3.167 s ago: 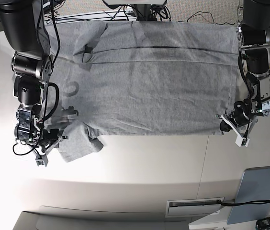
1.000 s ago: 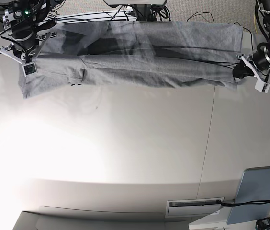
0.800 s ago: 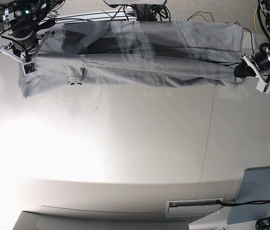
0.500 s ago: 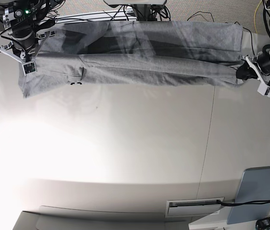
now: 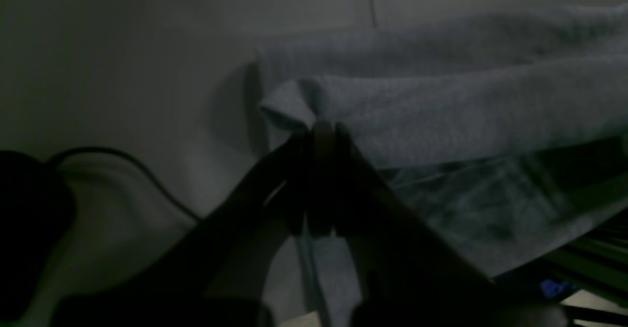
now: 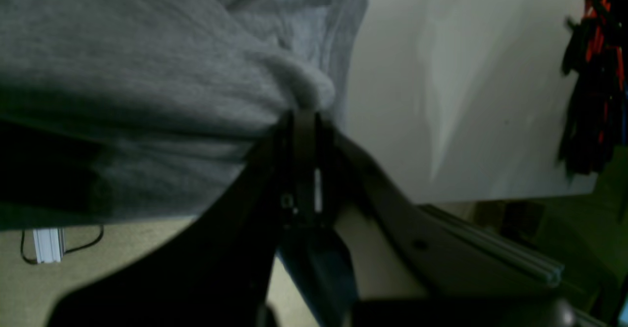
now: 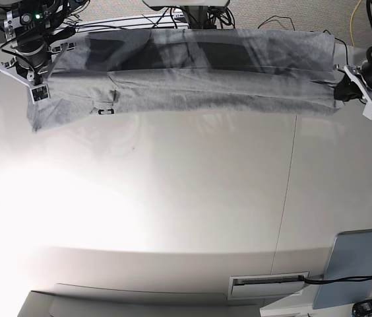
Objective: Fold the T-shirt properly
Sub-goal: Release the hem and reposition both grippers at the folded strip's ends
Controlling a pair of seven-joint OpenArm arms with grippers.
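Observation:
The heather-grey T-shirt (image 7: 206, 86) hangs as a long band across the table's far edge, stretched between both grippers, with dark patches showing through its upper layer. My left gripper (image 7: 341, 92) at the right end is shut on a bunched corner of the shirt (image 5: 466, 116), as the left wrist view shows (image 5: 321, 130). My right gripper (image 7: 43, 79) at the left end is shut on another bunch of the shirt (image 6: 147, 71), as the right wrist view shows (image 6: 304, 113). A loose flap (image 7: 54, 112) droops below the right gripper.
The white table (image 7: 173, 218) has a seam (image 7: 288, 191) running front to back on the right. A grey-blue panel (image 7: 352, 265) and a slot (image 7: 268, 285) lie at the front right. Cables (image 7: 173, 18) hang behind the far edge.
The shirt went from lying flat to being held up at the far edge. In the last second my left gripper moved right, pulling the band tauter. The right gripper stayed.

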